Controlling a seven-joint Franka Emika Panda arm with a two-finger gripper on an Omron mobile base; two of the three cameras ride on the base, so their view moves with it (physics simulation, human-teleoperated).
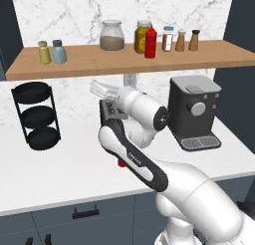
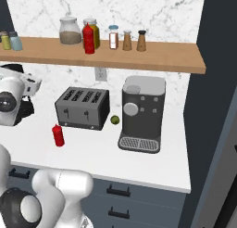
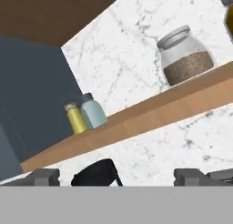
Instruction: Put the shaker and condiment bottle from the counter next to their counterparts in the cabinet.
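shaker: the pale blue-grey shaker (image 1: 59, 52) is already up on the cabinet (image 1: 129, 61), far left end, standing upright and right up against the yellow-green shaker (image 1: 44, 52). The hand view has the pair side by side too, blue one (image 3: 93, 111) to the right of the yellow one (image 3: 77, 119).

condiment bottle: the small red bottle (image 2: 58, 135) is down on the white counter (image 2: 152, 164), upright, in front of the toaster's left end. From the left base view just a red sliver (image 1: 121, 163) pokes out from behind the arm.

taller red bottle: the one with the pointed nozzle (image 1: 151, 42) stands mid-shelf, in front of the yellow-filled jar (image 1: 142, 36).

gripper: fingers (image 3: 44, 176) spread wide apart with nothing between them. It's low in the hand view (image 3: 118, 177), aimed up at the shelf's left part; the hand sits out in front of the wall, below the shelf (image 1: 102, 89).

shelf clutter: big glass jar of brown stuff (image 1: 112, 36) left of the red bottle, then three small spice shakers (image 1: 180, 40) in a row to its right.

counter stuff: black three-tier rack (image 1: 36, 115) at the far left, toaster (image 2: 83, 107) against the wall, coffee machine (image 2: 141, 112) to its right, and a little green lime-looking thing (image 2: 115, 119) wedged between those two.

in the way: the arm's own elbow (image 1: 134, 139) hides most of the toaster and the red bottle from the left camera.
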